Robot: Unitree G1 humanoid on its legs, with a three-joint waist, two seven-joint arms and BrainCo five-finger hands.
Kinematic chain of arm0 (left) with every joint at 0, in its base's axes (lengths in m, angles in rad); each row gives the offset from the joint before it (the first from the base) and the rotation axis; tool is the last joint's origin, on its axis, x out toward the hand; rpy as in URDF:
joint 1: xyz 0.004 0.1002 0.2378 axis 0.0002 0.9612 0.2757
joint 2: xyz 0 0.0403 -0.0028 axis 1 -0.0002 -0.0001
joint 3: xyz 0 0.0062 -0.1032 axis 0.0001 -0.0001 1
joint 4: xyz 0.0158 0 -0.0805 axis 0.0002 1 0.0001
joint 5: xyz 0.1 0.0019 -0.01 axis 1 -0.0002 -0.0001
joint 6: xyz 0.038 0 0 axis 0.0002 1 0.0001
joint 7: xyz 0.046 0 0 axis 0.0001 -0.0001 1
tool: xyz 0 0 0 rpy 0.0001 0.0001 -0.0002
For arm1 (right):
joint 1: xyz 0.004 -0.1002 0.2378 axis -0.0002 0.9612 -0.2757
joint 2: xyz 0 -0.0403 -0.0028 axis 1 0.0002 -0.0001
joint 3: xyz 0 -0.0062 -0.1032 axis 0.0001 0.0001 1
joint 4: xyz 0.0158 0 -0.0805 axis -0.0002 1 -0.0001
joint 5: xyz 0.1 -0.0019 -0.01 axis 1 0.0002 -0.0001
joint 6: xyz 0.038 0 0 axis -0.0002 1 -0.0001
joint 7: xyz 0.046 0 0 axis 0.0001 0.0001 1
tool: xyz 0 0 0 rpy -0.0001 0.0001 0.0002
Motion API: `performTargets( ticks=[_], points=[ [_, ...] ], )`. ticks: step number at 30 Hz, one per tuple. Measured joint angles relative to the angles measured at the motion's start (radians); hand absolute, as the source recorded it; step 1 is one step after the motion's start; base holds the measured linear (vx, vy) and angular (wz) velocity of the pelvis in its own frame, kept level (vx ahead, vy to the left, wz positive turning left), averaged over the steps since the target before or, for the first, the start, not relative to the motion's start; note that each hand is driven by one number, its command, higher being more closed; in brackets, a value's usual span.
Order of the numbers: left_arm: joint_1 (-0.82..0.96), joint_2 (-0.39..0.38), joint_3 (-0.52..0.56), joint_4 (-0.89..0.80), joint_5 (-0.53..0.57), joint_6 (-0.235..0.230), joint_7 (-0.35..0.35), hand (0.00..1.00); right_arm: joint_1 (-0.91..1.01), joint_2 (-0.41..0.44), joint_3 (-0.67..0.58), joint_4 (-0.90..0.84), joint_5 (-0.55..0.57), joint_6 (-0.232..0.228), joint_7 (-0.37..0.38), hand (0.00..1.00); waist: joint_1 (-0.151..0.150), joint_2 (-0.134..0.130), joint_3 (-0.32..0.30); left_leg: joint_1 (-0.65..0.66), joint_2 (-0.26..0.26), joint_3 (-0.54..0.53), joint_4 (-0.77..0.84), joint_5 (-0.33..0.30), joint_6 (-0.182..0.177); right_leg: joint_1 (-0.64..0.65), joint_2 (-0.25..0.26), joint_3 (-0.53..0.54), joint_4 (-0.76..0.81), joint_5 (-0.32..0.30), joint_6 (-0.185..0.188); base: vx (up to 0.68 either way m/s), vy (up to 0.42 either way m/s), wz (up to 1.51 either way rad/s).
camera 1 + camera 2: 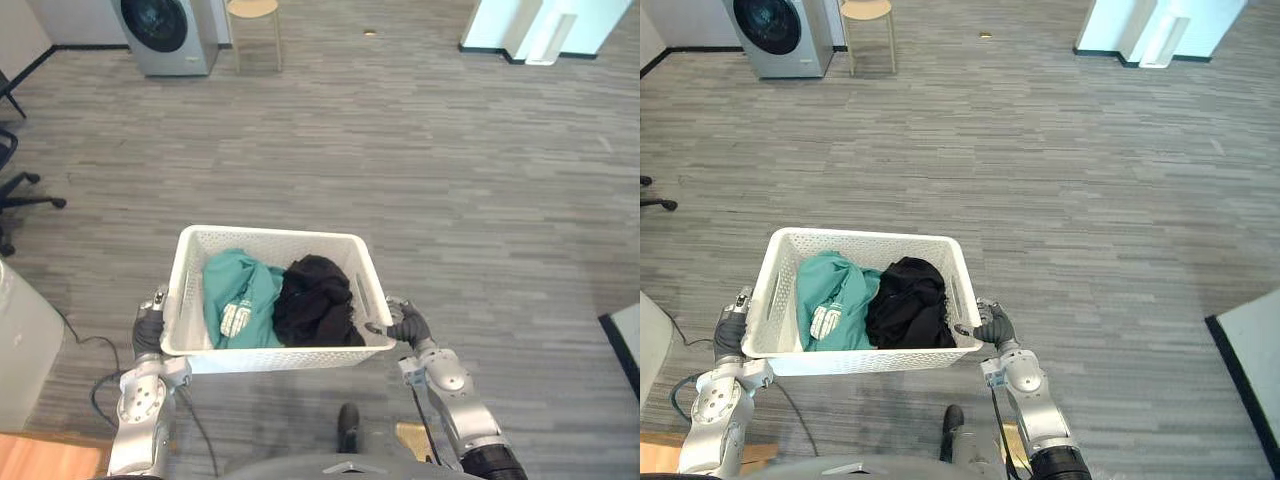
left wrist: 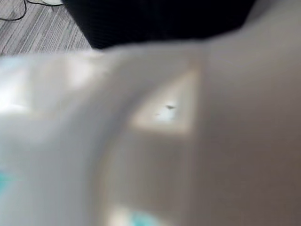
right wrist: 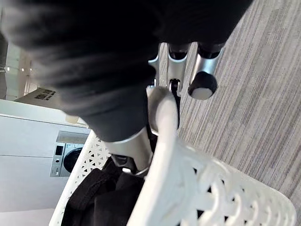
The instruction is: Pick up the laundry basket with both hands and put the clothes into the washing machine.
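I carry a white lattice laundry basket (image 1: pixel 270 233) in front of me, off the floor. Inside lie a teal garment (image 1: pixel 238 296) on the left and a black garment (image 1: pixel 315 300) on the right. My left hand (image 1: pixel 149 330) is against the basket's left side, with fingers up at the rim; in the left wrist view the basket wall (image 2: pixel 211 141) is right up close. My right hand (image 1: pixel 408 325) grips the right rim (image 3: pixel 162 122), thumb inside and fingers (image 3: pixel 202 85) outside. The washing machine (image 1: pixel 165 32) stands far ahead on the left, its door shut.
A wooden stool (image 1: pixel 253 12) stands right of the washing machine. An office chair (image 1: pixel 12 190) and a white cabinet (image 1: pixel 20 350) are on my left. A pale blue unit (image 1: pixel 540 25) is far right, and a dark-edged panel (image 1: pixel 625 340) at the right edge. Grey floor lies between.
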Motion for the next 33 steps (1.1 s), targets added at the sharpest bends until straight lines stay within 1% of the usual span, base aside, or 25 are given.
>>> performTargets(
  ticks=[1,2,3,4,5,8,10,11,12,13,14,15,17,19,20,22,23,24,25,27,29,30,31,32,33],
  points=[
    [0.011,-0.010,0.000,0.002,0.000,0.000,-0.001,1.00,0.018,-0.005,-0.005,-0.024,0.001,0.000,0.000,1.00,0.012,-0.001,0.005,-0.086,0.002,-0.014,0.212,0.090,0.011,0.055,0.013,0.000,-0.025,-0.012,-0.017,0.45,-0.259,0.07],
    [0.019,-0.013,-0.002,0.003,-0.001,0.000,-0.006,1.00,0.020,-0.010,-0.008,-0.034,0.002,0.000,0.000,1.00,0.022,-0.001,0.008,-0.136,-0.009,-0.021,0.351,0.101,0.000,0.091,0.018,0.003,-0.043,-0.016,-0.025,0.38,-0.185,-0.19],
    [0.025,-0.014,-0.007,0.004,-0.001,0.000,-0.009,1.00,0.019,-0.010,-0.016,-0.049,0.003,0.000,0.000,1.00,0.033,-0.001,0.022,-0.202,-0.028,-0.004,0.490,0.096,0.008,0.140,0.022,0.018,-0.069,-0.018,-0.026,0.30,-0.105,-0.20],
    [0.028,-0.015,-0.007,0.004,-0.001,0.000,-0.009,1.00,0.019,-0.010,-0.019,-0.056,0.003,0.000,-0.001,1.00,0.034,-0.002,0.030,-0.227,-0.034,0.011,0.530,0.091,0.017,0.164,0.022,0.022,-0.085,-0.019,-0.028,0.32,-0.065,-0.20],
    [0.028,-0.017,-0.007,0.004,-0.001,-0.001,-0.014,1.00,0.017,-0.006,-0.028,-0.060,0.005,0.000,-0.001,1.00,0.044,-0.005,0.044,-0.283,-0.048,0.057,0.551,0.066,0.044,0.211,0.017,0.039,-0.117,-0.034,-0.029,0.23,-0.015,-0.12],
    [0.034,-0.025,-0.006,0.005,-0.003,0.000,-0.029,1.00,0.017,-0.004,-0.037,-0.059,0.008,0.000,-0.002,1.00,0.055,-0.006,0.062,-0.338,-0.097,0.091,0.406,0.026,0.063,0.253,-0.004,0.057,-0.129,-0.081,-0.030,0.19,0.073,-0.08],
    [0.046,-0.031,0.002,0.006,-0.010,0.001,-0.033,1.00,0.016,0.001,-0.037,-0.058,0.009,0.000,-0.002,1.00,0.063,-0.026,0.071,-0.343,-0.162,0.102,0.115,0.032,0.061,0.271,-0.044,0.080,-0.127,-0.111,-0.007,0.22,0.185,-0.19],
    [0.046,-0.036,0.007,0.005,-0.010,0.001,-0.036,1.00,0.013,0.003,-0.038,-0.057,0.009,0.000,-0.002,1.00,0.068,-0.013,0.066,-0.352,-0.173,0.103,-0.068,0.086,0.051,0.288,-0.058,0.092,-0.142,-0.124,0.012,0.28,0.239,-0.28],
    [0.046,-0.040,0.011,0.005,-0.010,0.001,-0.038,1.00,0.013,0.004,-0.037,-0.057,0.009,0.000,-0.001,1.00,0.069,-0.012,0.066,-0.350,-0.170,0.104,-0.164,0.126,0.046,0.299,-0.063,0.096,-0.153,-0.129,0.022,0.35,0.299,-0.24],
    [0.048,-0.039,0.013,0.005,-0.010,0.000,-0.039,1.00,0.016,0.015,-0.037,-0.051,0.008,0.000,-0.001,1.00,0.073,-0.008,0.063,-0.318,-0.170,0.148,-0.238,0.282,0.040,0.325,-0.082,0.111,-0.170,-0.145,0.048,0.41,0.295,-0.13],
    [0.042,-0.040,0.024,0.003,-0.010,0.000,-0.039,1.00,0.013,0.025,-0.038,-0.047,0.008,0.000,-0.002,1.00,0.069,-0.039,0.063,-0.319,-0.205,0.173,-0.207,0.260,0.092,0.349,-0.124,0.119,-0.188,-0.153,0.065,0.55,0.348,-0.21],
    [0.040,-0.041,0.034,-0.002,-0.010,0.000,-0.038,1.00,0.004,0.032,-0.033,-0.049,0.006,0.000,-0.001,1.00,0.074,-0.049,0.058,-0.344,-0.211,0.193,-0.141,0.221,0.128,0.354,-0.133,0.133,-0.187,-0.144,0.078,0.57,0.328,-0.23],
    [0.044,-0.039,0.041,-0.002,-0.010,0.000,-0.035,1.00,-0.018,0.043,-0.032,-0.044,-0.001,0.000,-0.002,1.00,0.087,-0.062,0.055,-0.360,-0.212,0.250,-0.019,0.123,0.175,0.363,-0.167,0.165,-0.168,-0.144,0.101,0.49,0.312,-0.46],
    [0.048,-0.039,0.041,-0.002,-0.010,0.000,-0.035,1.00,-0.026,0.044,-0.034,-0.041,-0.001,0.000,-0.002,1.00,0.089,-0.064,0.055,-0.334,-0.222,0.272,-0.015,0.082,0.188,0.325,-0.189,0.181,-0.056,-0.152,0.135,0.26,0.204,-0.31],
    [0.049,-0.039,0.040,-0.002,-0.010,0.000,-0.036,1.00,-0.028,0.049,-0.037,-0.021,-0.001,-0.003,-0.001,1.00,0.088,-0.068,0.057,-0.297,-0.233,0.280,-0.033,0.068,0.193,0.251,-0.208,0.185,0.128,-0.151,0.169,0.26,0.231,-0.09],
    [0.058,-0.026,0.038,-0.002,-0.009,0.001,-0.036,1.00,-0.006,0.074,-0.037,0.032,-0.001,-0.003,0.003,1.00,0.072,-0.085,0.068,-0.186,-0.260,0.272,-0.092,0.054,0.204,0.123,-0.233,0.201,0.513,-0.070,0.233,0.28,0.182,0.14],
    [0.067,-0.021,0.037,-0.002,-0.008,0.002,-0.037,1.00,0.011,0.085,-0.037,0.038,-0.001,-0.003,0.004,1.00,0.068,-0.086,0.071,-0.149,-0.264,0.268,-0.113,0.051,0.207,0.095,-0.230,0.201,0.606,-0.067,0.230,0.25,0.068,0.36],
    [0.088,-0.016,0.037,-0.002,-0.007,0.002,-0.037,1.00,0.049,0.099,-0.036,0.039,-0.001,-0.003,0.004,1.00,0.056,-0.082,0.073,-0.085,-0.270,0.246,-0.158,0.049,0.216,0.046,-0.226,0.168,0.731,-0.084,0.202,0.23,0.021,0.41],
    [0.100,-0.015,0.037,-0.002,-0.006,0.002,-0.037,1.00,0.072,0.108,-0.036,0.039,-0.001,-0.003,0.004,1.00,0.050,-0.084,0.070,-0.038,-0.270,0.229,-0.206,0.056,0.215,0.004,-0.227,0.105,0.755,-0.114,0.156,0.24,0.001,0.46],
    [0.102,-0.014,0.035,-0.002,-0.002,0.002,-0.038,1.00,0.079,0.114,-0.036,0.035,-0.002,-0.003,0.004,1.00,0.044,-0.082,0.071,-0.015,-0.263,0.202,-0.244,0.063,0.206,-0.044,-0.229,0.033,0.660,-0.149,0.127,0.19,-0.036,0.44],
    [0.099,-0.010,0.025,-0.002,-0.001,0.005,-0.041,1.00,0.099,0.122,-0.053,0.009,-0.003,-0.003,0.003,1.00,0.024,-0.080,0.072,-0.006,-0.253,0.137,-0.261,0.066,0.176,-0.080,-0.225,-0.006,0.340,-0.153,0.118,0.24,-0.103,0.72],
    [0.097,-0.010,0.022,-0.002,-0.001,0.006,-0.042,1.00,0.113,0.129,-0.060,-0.003,-0.003,-0.003,0.003,1.00,0.026,-0.081,0.071,0.001,-0.251,0.124,-0.264,0.061,0.166,-0.081,-0.223,0.006,0.257,-0.138,0.118,0.26,-0.161,0.76],
    [0.097,-0.007,0.021,-0.002,0.001,0.007,-0.042,1.00,0.150,0.137,-0.069,-0.035,-0.004,-0.003,0.001,1.00,0.020,-0.085,0.070,0.005,-0.252,0.100,-0.265,0.050,0.146,-0.064,-0.213,0.032,0.113,-0.084,0.127,0.26,-0.219,0.80],
    [0.098,-0.003,0.022,-0.002,0.019,0.007,-0.041,1.00,0.193,0.151,-0.069,-0.063,-0.010,-0.003,-0.002,1.00,0.018,-0.096,0.065,0.025,-0.254,0.081,-0.263,0.025,0.127,-0.044,-0.223,0.044,0.061,-0.032,0.117,0.28,-0.255,0.74],
    [0.100,0.000,0.023,-0.003,0.024,0.007,-0.041,1.00,0.208,0.156,-0.067,-0.066,-0.013,-0.003,-0.002,1.00,0.022,-0.108,0.057,0.039,-0.256,0.079,-0.262,0.010,0.115,-0.037,-0.229,0.041,0.061,-0.011,0.108,0.33,-0.337,0.44]
  ],
)
